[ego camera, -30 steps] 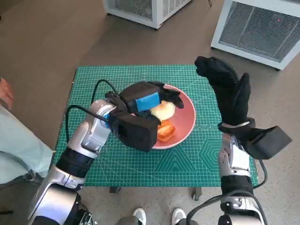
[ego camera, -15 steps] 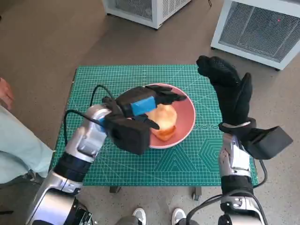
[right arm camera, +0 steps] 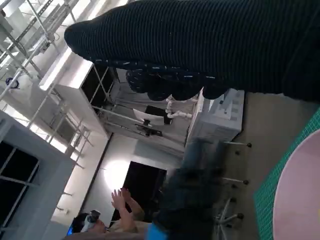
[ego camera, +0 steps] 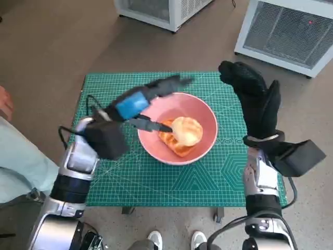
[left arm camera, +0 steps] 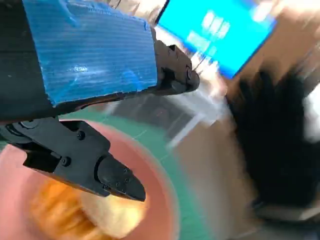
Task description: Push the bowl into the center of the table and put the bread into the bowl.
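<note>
Bread lies in the pink bowl; left hand hovers spread, empty; right hand raised, fingers apart.

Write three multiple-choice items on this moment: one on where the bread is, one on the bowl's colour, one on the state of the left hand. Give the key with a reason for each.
1. Where is the bread?
A. On the mat beside the bowl
B. Inside the bowl
C. In the right hand

2. What colour is the bowl?
A. Pink
B. Blue
C. White

3. What is the left hand doing?
A. Gripping the bread
B. Pressing flat on the floor
C. Holding nothing, fingers apart, over the bowl's rim

Key:
1. B: the bread lies inside the bowl, which stands on the green mat near the table's middle.
2. A: the bowl's wall is pink against the green mat.
3. C: the left hand has its fingers spread above the bowl's far-left rim with nothing between them; the right hand is raised off to the side, away from the bowl.
</note>
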